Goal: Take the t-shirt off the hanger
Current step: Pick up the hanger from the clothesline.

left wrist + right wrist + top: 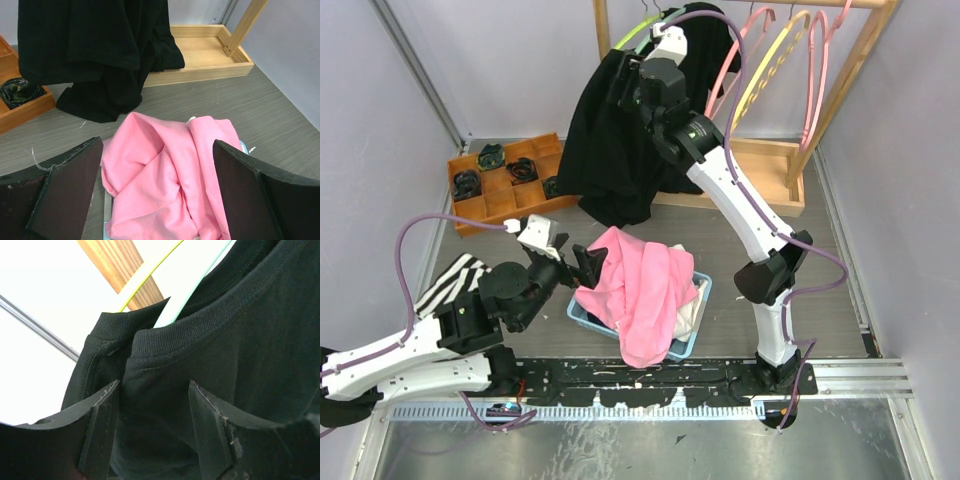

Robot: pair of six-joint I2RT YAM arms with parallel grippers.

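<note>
A black t-shirt hangs on a pale green hanger at the left end of the wooden rack. Its lower part drapes onto the table and shows in the left wrist view. My right gripper is raised at the shirt's neck. In the right wrist view its jaws stand open just below the ribbed collar, with the black fabric right in front of them and the hanger coming out of the neck opening. My left gripper is open and empty, held high near the pink cloth.
A blue basket holds the pink cloth at table centre. A wooden compartment tray with dark items sits at the back left. The rack's wooden base and empty pink and yellow hangers are at the back right. A striped cloth lies at the left.
</note>
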